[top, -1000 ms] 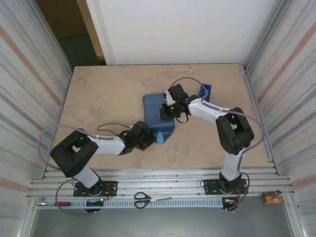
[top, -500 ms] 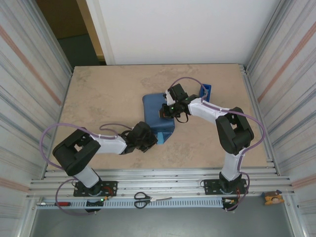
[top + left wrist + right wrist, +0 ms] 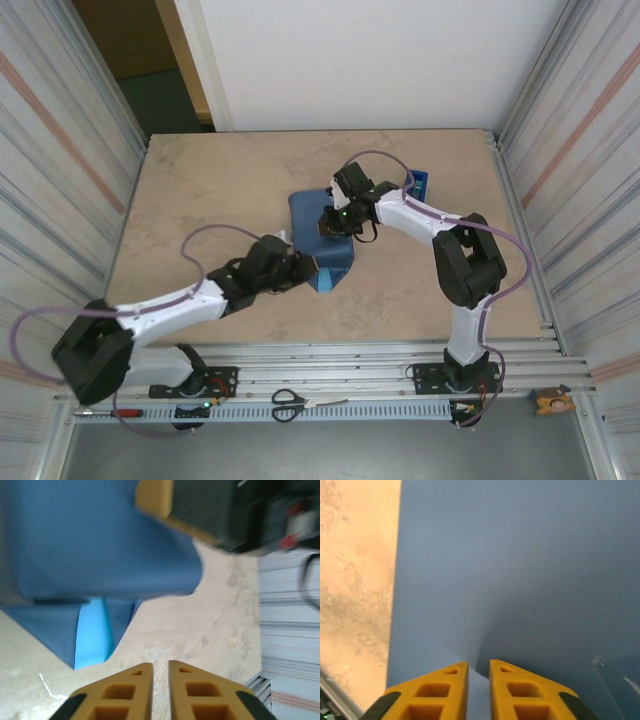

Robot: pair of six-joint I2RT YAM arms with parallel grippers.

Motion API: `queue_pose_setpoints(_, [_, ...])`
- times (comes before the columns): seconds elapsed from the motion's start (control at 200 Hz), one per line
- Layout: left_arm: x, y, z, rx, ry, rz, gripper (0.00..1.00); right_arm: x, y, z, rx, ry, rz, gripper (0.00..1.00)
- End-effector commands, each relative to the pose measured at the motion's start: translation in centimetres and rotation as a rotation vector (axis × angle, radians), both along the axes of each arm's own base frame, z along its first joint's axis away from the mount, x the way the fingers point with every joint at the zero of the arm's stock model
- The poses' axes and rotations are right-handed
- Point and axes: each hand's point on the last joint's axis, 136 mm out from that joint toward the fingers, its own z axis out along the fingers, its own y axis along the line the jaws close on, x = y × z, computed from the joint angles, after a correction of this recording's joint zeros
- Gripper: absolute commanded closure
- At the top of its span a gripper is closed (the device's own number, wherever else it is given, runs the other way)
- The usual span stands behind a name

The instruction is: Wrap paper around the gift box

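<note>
Paper [image 3: 306, 214] bundle mid-table, lower corner near left fingers [image 3: 122, 700], bare tabletop [image 3: 200, 195] leftward

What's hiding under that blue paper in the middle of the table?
The paper bulges over something boxy, but hides it completely. Its own lighter blue face peeks out at the near corner.

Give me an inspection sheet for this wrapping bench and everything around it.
surface: beige stone-patterned table
job's things: paper folded into a parcel at centre, slate face out, light-blue underside showing at near corner
clutter: blue tape dispenser far right; scissors and screwdriver on near rail
pincers: left pincer narrowly parted above the table, holding nothing; right pincer narrowly parted over the paper
cables: purple cables loop off both arms
surroundings: ribbed metal side walls, white back wall
</note>
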Motion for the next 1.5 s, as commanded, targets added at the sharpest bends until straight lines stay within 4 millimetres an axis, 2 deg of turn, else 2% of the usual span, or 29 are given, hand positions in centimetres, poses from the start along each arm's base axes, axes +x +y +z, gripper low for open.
queue_pose_setpoints(0.0, [2.1, 4.0, 1.0, 0.088, -0.065, 0.02, 0.75, 0.8, -0.2, 2.7, 0.012, -0.03, 0.006, 0.75])
queue_pose_setpoints(0.105, [4.6, 5.4, 1.6, 0.038, -0.036, -0.014, 0.61, 1.4, -0.8, 5.9, 0.059, -0.096, -0.027, 0.62])
queue_pose_setpoints(0.175, [6.2, 5.6, 1.6, 0.011, 0.008, -0.048, 0.51, 1.1, -2.1, 6.9, 0.063, -0.123, -0.081, 0.58])
queue_pose_setpoints(0.241, [7.6, 5.1, 1.4, -0.008, 0.037, -0.099, 0.4, 0.2, -3.7, 6.9, 0.069, -0.116, -0.152, 0.57])
queue_pose_setpoints(0.316, [9.0, 4.1, 0.7, -0.02, 0.088, -0.167, 0.31, -1.9, -5.3, 6.0, 0.099, -0.09, -0.228, 0.57])
queue_pose_setpoints(0.396, [10.1, 3.5, -0.5, 0.002, 0.149, -0.197, 0.27, -4.3, -6.7, 4.7, 0.146, -0.048, -0.314, 0.59])
queue_pose_setpoints(0.496, [11.3, 3.3, -1.7, 0.044, 0.166, -0.223, 0.21, -7.2, -7.3, 3.0, 0.202, 0.02, -0.387, 0.64])
queue_pose_setpoints(0.576, [11.7, 3.7, -2.9, 0.1, 0.197, -0.222, 0.2, -9.2, -6.9, 1.3, 0.236, 0.076, -0.438, 0.67])
queue_pose_setpoints(0.681, [12.1, 3.8, -3.8, 0.113, 0.196, -0.216, 0.2, -10.8, -5.8, -1.4, 0.26, 0.158, -0.502, 0.75])
queue_pose_setpoints(0.847, [12.1, 3.6, -5.2, 0.103, 0.231, -0.234, 0.24, -11.3, -3.5, -4.4, 0.301, 0.244, -0.564, 0.8])
queue_pose_setpoints(0.967, [11.8, 3.4, -5.9, 0.09, 0.247, -0.239, 0.26, -11.3, -3.0, -6.0, 0.284, 0.27, -0.607, 0.81])
queue_pose_setpoints(1.142, [11.6, 3.5, -6.4, 0.088, 0.257, -0.245, 0.27, -11.4, -2.6, -7.4, 0.268, 0.29, -0.631, 0.81])
queue_pose_setpoints(1.268, [11.4, 3.6, -6.3, 0.087, 0.256, -0.251, 0.28, -11.7, -3.1, -8.5, 0.232, 0.306, -0.651, 0.81])
queue_pose_setpoints(1.498, [11.1, 3.9, -6.3, 0.082, 0.258, -0.246, 0.29, -11.8, -3.7, -9.1, 0.187, 0.301, -0.665, 0.8])
